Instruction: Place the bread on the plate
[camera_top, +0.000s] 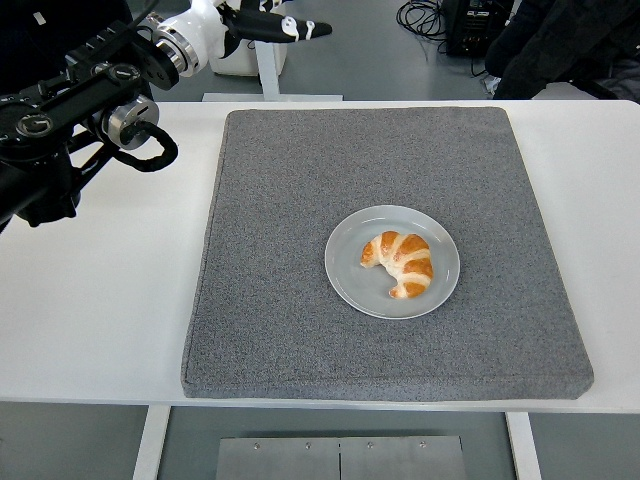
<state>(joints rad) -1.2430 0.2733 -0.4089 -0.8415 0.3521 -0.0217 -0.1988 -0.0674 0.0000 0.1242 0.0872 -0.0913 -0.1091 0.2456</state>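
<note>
Black and white, the left hand (262, 22) hangs at the far left past the counter (100, 290), fingers (305, 27) stretched out, holding nothing. Right of it on the grey mat (300, 200), the bread (399, 263) lies on the plate (345, 270); placing looks finished, so only withdrawal remains.

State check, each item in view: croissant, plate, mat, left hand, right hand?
croissant: lying on the plate, nothing holding it.
plate: flat on the mat, right of centre, holds the croissant.
mat: lying flat on the white table.
left hand: up at the picture's top left, clear of the mat, fingers extended, holding nothing.
right hand: not in view.
</note>
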